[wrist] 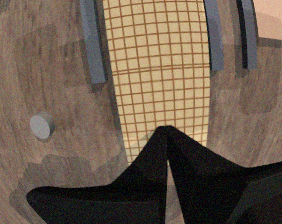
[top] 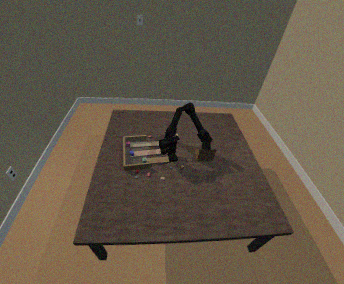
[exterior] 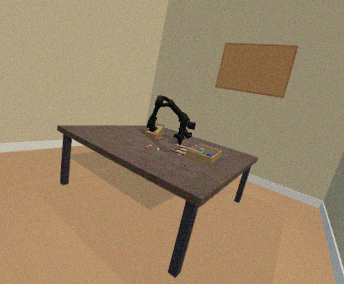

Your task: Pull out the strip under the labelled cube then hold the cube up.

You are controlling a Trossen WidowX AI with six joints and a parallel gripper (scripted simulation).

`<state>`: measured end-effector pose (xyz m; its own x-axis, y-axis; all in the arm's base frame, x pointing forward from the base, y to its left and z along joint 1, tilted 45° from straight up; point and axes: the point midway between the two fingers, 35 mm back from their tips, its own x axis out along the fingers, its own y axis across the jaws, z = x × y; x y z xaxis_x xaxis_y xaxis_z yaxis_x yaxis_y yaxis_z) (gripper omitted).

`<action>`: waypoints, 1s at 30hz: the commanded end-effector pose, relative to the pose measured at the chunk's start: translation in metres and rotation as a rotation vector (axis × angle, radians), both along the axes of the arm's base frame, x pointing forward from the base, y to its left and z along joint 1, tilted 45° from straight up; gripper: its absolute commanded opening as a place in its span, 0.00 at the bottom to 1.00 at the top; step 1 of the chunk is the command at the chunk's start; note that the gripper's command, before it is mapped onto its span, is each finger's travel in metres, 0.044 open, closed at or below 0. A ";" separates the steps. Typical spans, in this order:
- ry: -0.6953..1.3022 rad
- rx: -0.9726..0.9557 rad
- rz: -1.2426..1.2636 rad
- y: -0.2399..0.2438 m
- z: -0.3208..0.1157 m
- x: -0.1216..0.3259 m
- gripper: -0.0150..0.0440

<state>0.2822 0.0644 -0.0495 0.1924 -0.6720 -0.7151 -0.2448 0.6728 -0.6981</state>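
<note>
A wooden-walled tray [top: 124,155] [exterior: 199,157] holds three strips side by side. A yellow strip with a brown grid [wrist: 162,50] [top: 158,160] lies nearest the top camera, with a green cube [top: 144,160] [exterior: 202,150] at its inner part. A pink strip [top: 147,152] [wrist: 276,20] is in the middle, near a blue cube [top: 131,153] [exterior: 209,155]. A pale strip [top: 145,144] is farthest, near a magenta cube [top: 128,144]. No label is readable on any cube. My gripper [top: 173,159] [exterior: 180,144] [wrist: 164,132] is shut and empty, its tips over the gridded strip's outer part; contact is unclear.
Blue-grey rails [wrist: 95,50] [wrist: 213,40] [wrist: 248,40] flank the strips. A grey disc [wrist: 41,126] lies left of the gridded strip. Small pink and white pieces [top: 149,174] [top: 163,178] lie in front of the tray. A brown box [top: 206,154] [exterior: 156,134] stands by the arm's base.
</note>
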 end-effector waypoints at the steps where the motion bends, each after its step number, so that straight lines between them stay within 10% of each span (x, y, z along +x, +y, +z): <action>1: 0.030 -0.012 -0.013 -0.009 -0.005 -0.014 0.25; 30: 0.032 -0.012 -0.013 -0.021 -0.002 -0.053 0.25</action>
<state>0.2425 0.0523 -0.0474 0.1936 -0.6702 -0.7165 -0.2451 0.6741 -0.6968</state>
